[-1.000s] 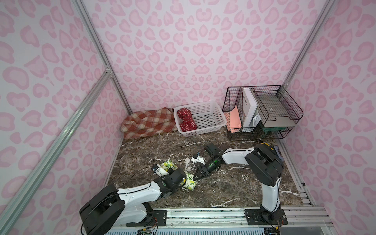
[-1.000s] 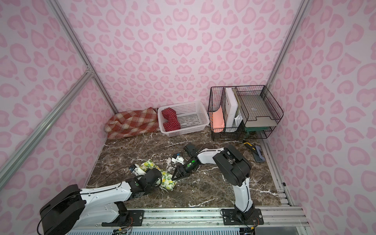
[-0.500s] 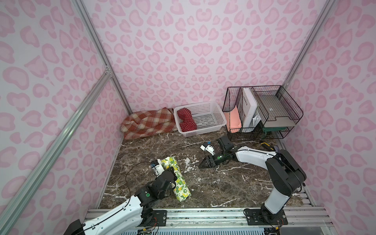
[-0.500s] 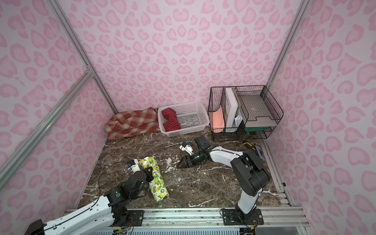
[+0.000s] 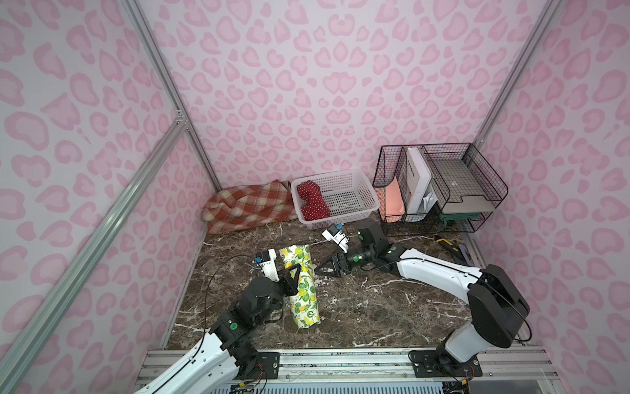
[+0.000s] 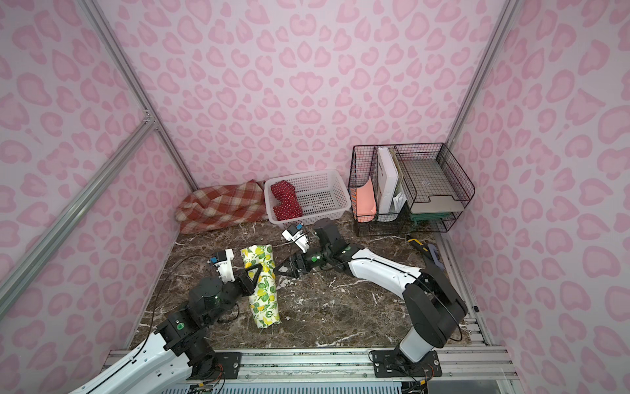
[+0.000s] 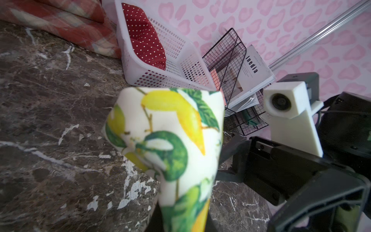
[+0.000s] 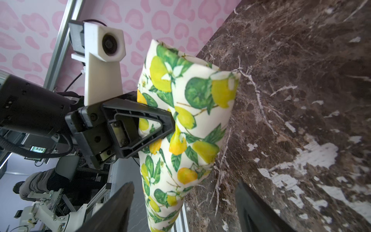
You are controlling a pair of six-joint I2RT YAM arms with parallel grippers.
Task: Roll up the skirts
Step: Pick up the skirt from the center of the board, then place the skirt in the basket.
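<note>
both top views: lemon skirt (image 5: pixel 303 300) is now a tight tube over the front-left of the tabletop (image 5: pixel 375 307), clamped round its middle by the left fingers (image 8: pixel 144 110) alone. a sec ago both pairs were bunched on it as a crumpled bundle. since then the right fingers (image 8: pixel 114 211) have let go and backed off, now spread wide w/ nothing between, just beside the tube and aimed at it. reads as roll no. 2 done, one arm left in charge, drop-off prob. next. red dotted skirt (image 5: pixel 312 201) already sits bundled in the white basket (image 5: pixel 370 199). plaid skirt (image 5: pixel 249 206) is still a loose heap in the back-left corner. tube's long axis runs approx front to back, far end toward the basket, near end toward the rail (image 5: pixel 341 361), leaning slightly. whether the near end touches the tabletop can't be told.
</note>
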